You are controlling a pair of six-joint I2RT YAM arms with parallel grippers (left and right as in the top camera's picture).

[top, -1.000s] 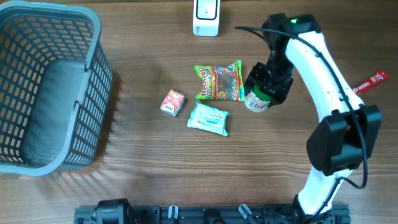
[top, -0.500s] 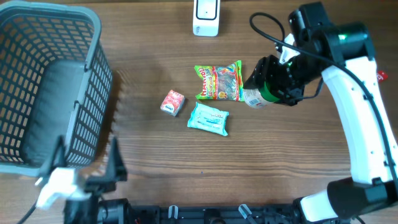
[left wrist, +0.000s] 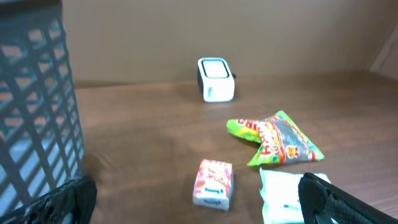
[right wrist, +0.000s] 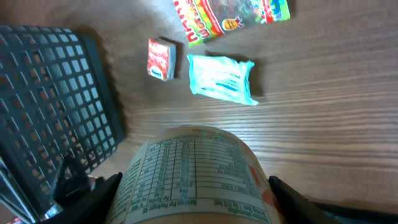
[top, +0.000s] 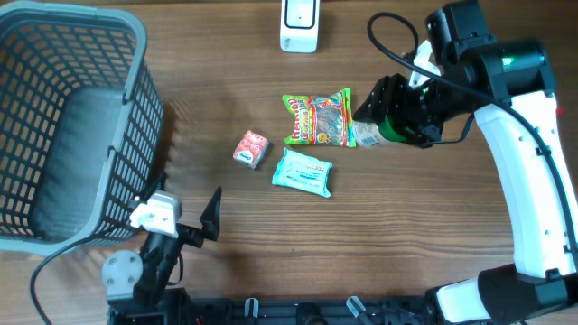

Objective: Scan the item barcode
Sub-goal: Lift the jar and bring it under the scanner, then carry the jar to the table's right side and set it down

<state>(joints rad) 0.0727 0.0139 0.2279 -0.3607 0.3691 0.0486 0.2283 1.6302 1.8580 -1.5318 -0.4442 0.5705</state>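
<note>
At the near edge of the wood-grain table point(top: 406, 235), the left end effector point(top: 185, 206) is released, its fingers spread wide with nothing between them. Just beyond it to the left stands a grey mesh basket point(top: 54, 217). Toward the middle lie a small red box point(top: 251, 149) and a pale blue packet point(top: 302, 172), close together, with a green gummy bag point(top: 318, 118) behind them. A white scanner point(top: 299, 23) stands at the far edge, and a plain tan wall point(left wrist: 186, 31) rises behind the table. The right end effector point(top: 379, 122) is grasping the container point(right wrist: 196, 180) just right of the gummy bag, lifted off the table: a round tub tipped on its side, green at one end, its pale label printed with a nutrition table.
</note>
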